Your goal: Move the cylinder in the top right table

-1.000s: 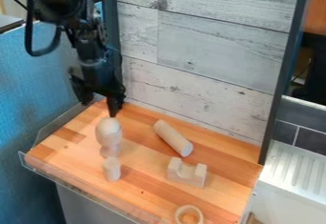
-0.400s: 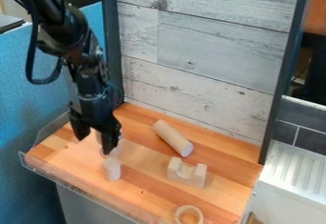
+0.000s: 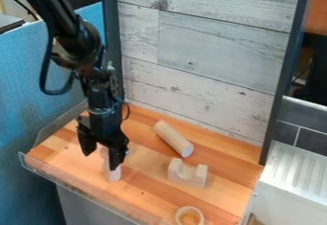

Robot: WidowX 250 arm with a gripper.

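Note:
My gripper [image 3: 101,161] hangs open over the left part of the wooden table, its two fingers spread apart. A small upright cylinder [image 3: 114,174] stands right below and beside the right finger, which covers part of it. Behind the gripper, the round-topped wooden piece is mostly hidden. A longer wooden cylinder [image 3: 173,138] lies on its side at the table's back middle, well to the right of the gripper.
A notched wooden block [image 3: 187,173] sits right of centre on the table [image 3: 153,166], with a wooden ring [image 3: 190,215] at the front edge. A whitewashed plank wall [image 3: 198,51] rises behind, and a clear rim runs along the left and front.
The gripper has come forward and down from the back left corner, passing over the round-topped piece to the small upright cylinder. The pieces on the table show no clear movement.

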